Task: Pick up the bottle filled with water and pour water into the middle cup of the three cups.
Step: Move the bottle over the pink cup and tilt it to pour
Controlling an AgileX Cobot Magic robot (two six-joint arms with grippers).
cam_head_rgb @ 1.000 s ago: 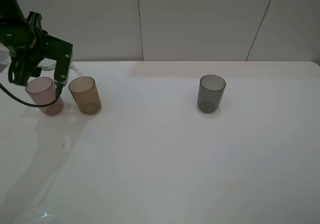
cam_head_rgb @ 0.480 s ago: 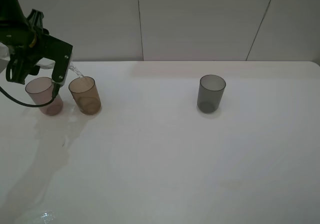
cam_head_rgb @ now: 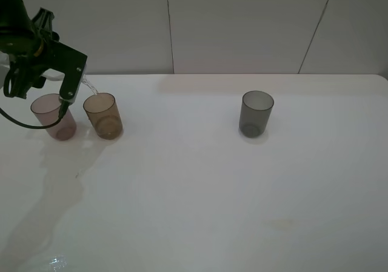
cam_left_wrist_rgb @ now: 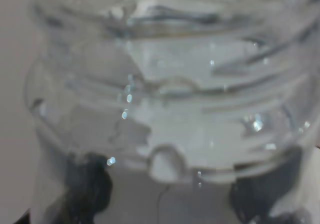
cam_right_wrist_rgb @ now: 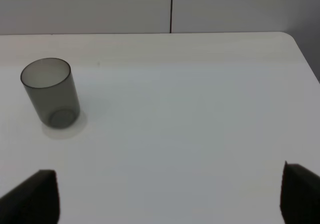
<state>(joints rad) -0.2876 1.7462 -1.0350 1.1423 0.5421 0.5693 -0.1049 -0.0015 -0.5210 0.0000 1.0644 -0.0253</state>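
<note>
My left gripper (cam_head_rgb: pixel 42 81) is shut on the clear bottle (cam_head_rgb: pixel 56 75) and holds it tilted above the table's far left. The bottle's open neck (cam_head_rgb: pixel 90 86) points down toward the amber-brown middle cup (cam_head_rgb: pixel 103 115) from its upper left. The pinkish-mauve cup (cam_head_rgb: pixel 54 116) stands just left of it, under the gripper. The dark grey cup (cam_head_rgb: pixel 256 112) stands far to the right. In the left wrist view the ribbed bottle (cam_left_wrist_rgb: pixel 170 99) fills the picture between dark fingers (cam_left_wrist_rgb: pixel 87 189). My right gripper (cam_right_wrist_rgb: pixel 167 199) is open and empty, short of the grey cup (cam_right_wrist_rgb: pixel 51 92); it is outside the high view.
The white table (cam_head_rgb: pixel 200 187) ends at a wall behind the cups and has a rounded far right corner (cam_right_wrist_rgb: pixel 292 39). A black cable (cam_head_rgb: pixel 18 122) hangs from the left arm beside the mauve cup. A shiny patch (cam_head_rgb: pixel 54 263) lies at the front left.
My left gripper has risen slightly with the bottle, the neck staying up and left of the amber cup. The cups and the right arm have not moved.
</note>
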